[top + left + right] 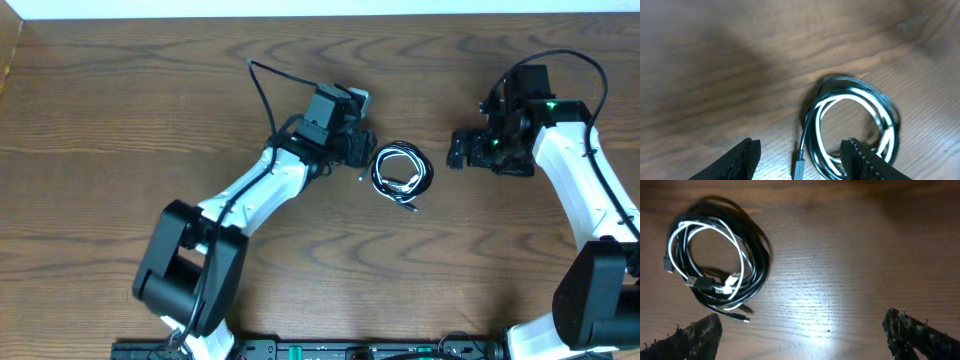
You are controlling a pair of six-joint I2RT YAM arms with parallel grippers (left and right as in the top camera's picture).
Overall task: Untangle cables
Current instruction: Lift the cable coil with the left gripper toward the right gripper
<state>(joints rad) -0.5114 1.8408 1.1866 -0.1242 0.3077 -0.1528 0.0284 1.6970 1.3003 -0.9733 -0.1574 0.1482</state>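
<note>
We find a dark wood-grain table [120,120]. A thin black cord [757,265] and a thin white cord [677,237] lie coiled together on it, between the arms. The left gripper [801,145] stands just beside the coil, jaws apart, clamping nothing. The right gripper [802,319] sits near the coil, jaws wide apart.

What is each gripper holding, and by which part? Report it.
Nothing is held. Both the left gripper and the right gripper stand open; the black and white cables lie coiled together on the table.

Overhead view evenly lit, left wrist view blurred, bright glare on table [815,305]
</note>
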